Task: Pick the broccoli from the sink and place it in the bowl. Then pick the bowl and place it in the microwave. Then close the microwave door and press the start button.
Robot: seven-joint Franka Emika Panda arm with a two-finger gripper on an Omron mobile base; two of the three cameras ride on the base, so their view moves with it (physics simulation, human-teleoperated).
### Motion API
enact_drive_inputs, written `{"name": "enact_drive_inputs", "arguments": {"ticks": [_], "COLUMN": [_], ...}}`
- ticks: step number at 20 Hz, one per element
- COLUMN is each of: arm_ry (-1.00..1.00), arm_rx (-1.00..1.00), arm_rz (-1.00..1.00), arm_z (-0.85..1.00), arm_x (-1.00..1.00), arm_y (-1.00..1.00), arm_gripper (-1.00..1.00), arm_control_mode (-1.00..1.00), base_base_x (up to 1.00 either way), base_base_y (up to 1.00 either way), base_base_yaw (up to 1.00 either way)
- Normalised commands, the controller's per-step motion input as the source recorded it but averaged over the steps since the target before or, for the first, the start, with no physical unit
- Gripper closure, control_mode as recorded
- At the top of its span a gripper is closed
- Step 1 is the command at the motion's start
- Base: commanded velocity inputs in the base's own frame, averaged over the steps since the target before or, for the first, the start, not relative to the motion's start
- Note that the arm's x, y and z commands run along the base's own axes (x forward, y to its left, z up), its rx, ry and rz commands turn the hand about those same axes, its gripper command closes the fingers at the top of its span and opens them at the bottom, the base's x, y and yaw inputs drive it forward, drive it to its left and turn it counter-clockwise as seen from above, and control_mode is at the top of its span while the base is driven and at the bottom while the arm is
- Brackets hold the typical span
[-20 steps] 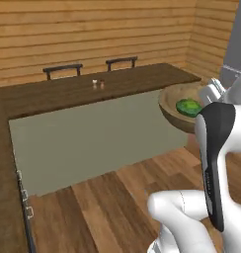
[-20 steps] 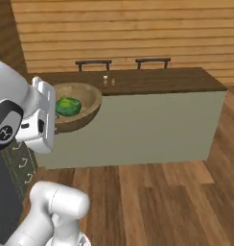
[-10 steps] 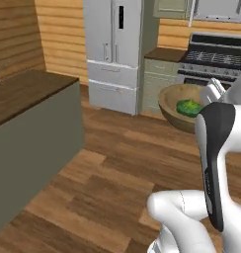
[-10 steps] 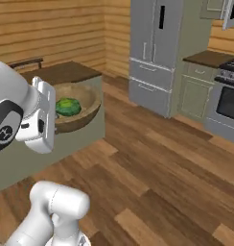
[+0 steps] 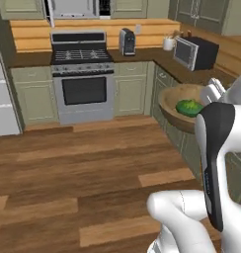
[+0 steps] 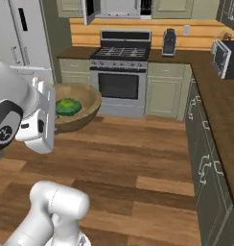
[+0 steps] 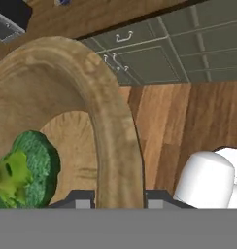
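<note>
**Bowl carried above open floor, kitchen ahead**

We see a wide stretch of wooden floor (image 5: 83, 168) in front of us, open from the near edge up to the far cabinets. Along the far wall stands the stove (image 5: 83, 79), its oven door facing us, with pale green cabinets (image 5: 133, 88) on either side. A dark surface (image 6: 219, 105) runs down the right side of the room from the far corner towards us, its edge lined with drawer fronts and handles. On the far end of that surface sits a black box with a silver-framed door (image 5: 194, 52), and a small dark appliance (image 5: 126, 41) stands in the far corner beside the stove. At the far left, part of a tall grey fridge (image 6: 25, 33) shows.

We hold the bowl (image 5: 184, 111) raised off the floor in front of the arm, near the right-hand cabinets in the left base view. In the hand view the gripper (image 7: 118, 200) is clamped across the bowl's thick rim, one finger on each side of the wall. The broccoli (image 6: 67, 106) lies inside the bowl, on its bottom.
</note>
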Motion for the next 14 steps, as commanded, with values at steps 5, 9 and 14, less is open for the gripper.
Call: {"name": "enact_drive_inputs", "arguments": {"ticks": [5,9,14], "arm_ry": [0.0,0.0,0.0], "arm_rx": [0.0,0.0,0.0], "arm_rz": [0.0,0.0,0.0], "arm_z": [0.0,0.0,0.0], "arm_x": [0.0,0.0,0.0], "arm_y": [0.0,0.0,0.0], "arm_gripper": [1.0,1.0,1.0], "arm_control_mode": [1.0,1.0,1.0], "base_base_x": [0.71,1.0,1.0], "base_base_y": [0.48,0.52,0.16], "base_base_yaw": [-0.56,0.17,0.45]}}
